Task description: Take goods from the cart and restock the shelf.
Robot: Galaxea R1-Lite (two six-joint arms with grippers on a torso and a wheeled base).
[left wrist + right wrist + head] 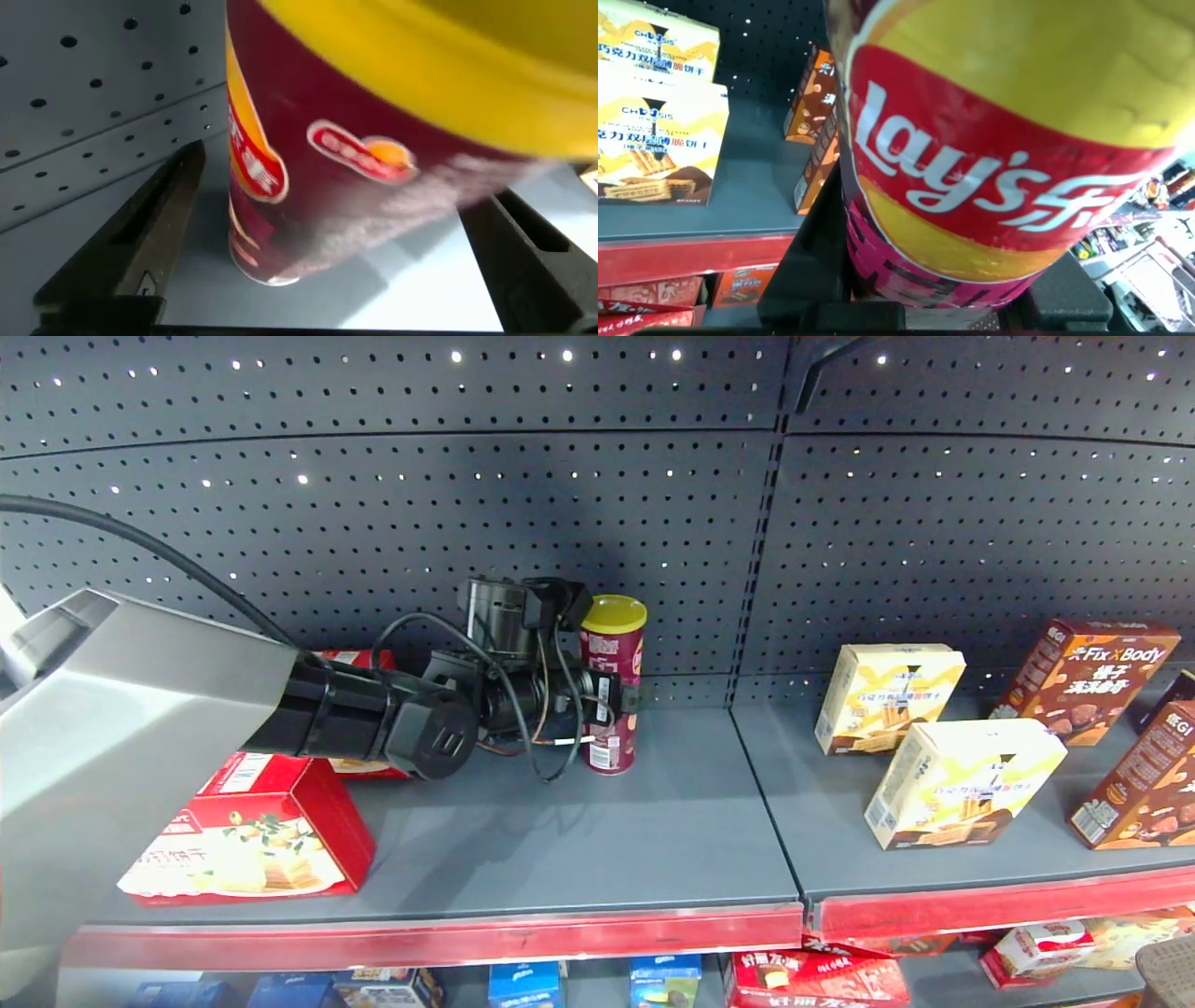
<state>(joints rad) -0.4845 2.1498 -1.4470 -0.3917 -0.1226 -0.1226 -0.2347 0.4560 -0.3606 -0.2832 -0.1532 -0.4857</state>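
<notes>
A tall chip can with a yellow lid stands up straight on the shelf, near the back wall. The left gripper is around its middle. Its fingers are open, one on each side, with a little gap to the can.

The right gripper holds a second chip can. Its fingers press on the low part of that can. This can is up in the air, in front of the shelf with the yellow boxes.

I think these cans are light and stiff, but the sides are smooth and can slip. A hard squeeze could dent them and break the chips inside. The best place to hold one is around the middle. A tall can tips over easily, so it should go down flat and gently.
</notes>
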